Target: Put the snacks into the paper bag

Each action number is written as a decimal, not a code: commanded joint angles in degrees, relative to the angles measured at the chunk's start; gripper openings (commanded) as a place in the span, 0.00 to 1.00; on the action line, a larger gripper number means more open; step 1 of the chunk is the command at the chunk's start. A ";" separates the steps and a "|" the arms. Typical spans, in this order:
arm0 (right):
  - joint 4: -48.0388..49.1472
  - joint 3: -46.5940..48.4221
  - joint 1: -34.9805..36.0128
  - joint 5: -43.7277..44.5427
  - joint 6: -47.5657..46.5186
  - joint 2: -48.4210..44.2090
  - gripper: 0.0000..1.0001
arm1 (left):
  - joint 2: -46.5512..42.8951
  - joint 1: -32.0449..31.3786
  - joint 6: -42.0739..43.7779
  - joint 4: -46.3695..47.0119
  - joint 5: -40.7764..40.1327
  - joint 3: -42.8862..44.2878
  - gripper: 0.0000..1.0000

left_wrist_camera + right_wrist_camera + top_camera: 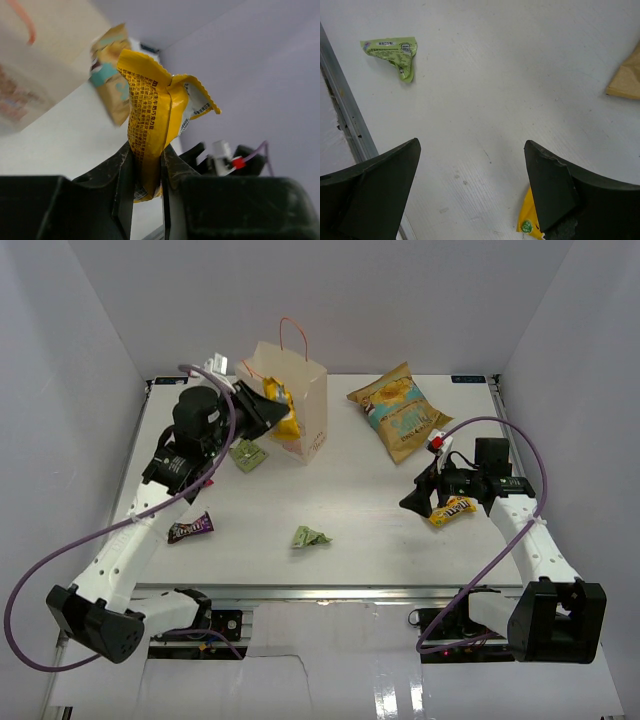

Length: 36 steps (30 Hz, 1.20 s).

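My left gripper is shut on a yellow snack packet, held in the air against the left side of the cream paper bag, which stands upright at the back. In the left wrist view the packet sticks up between the fingers, with the bag at the left. My right gripper is open and empty, low over the table; the yellow candy pack lies just beside it, its corner showing in the right wrist view. The big crisp bag lies at the back right.
A light green packet lies near the front middle and shows in the right wrist view. An olive green packet lies under my left arm. A dark purple packet lies at the front left. White walls enclose the table.
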 commanded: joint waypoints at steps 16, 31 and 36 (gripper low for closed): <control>3.43 -0.22 0.45 -3.88 1.71 -3.49 0.90 | 36.52 0.30 7.08 0.42 -25.26 45.19 0.22; -10.78 6.01 2.74 -4.60 -13.53 -0.86 0.90 | 42.51 0.47 10.77 -3.02 -20.97 55.84 0.70; -27.99 13.39 2.56 5.06 -41.45 4.75 0.93 | 33.32 0.47 16.74 -2.93 -9.81 53.40 0.72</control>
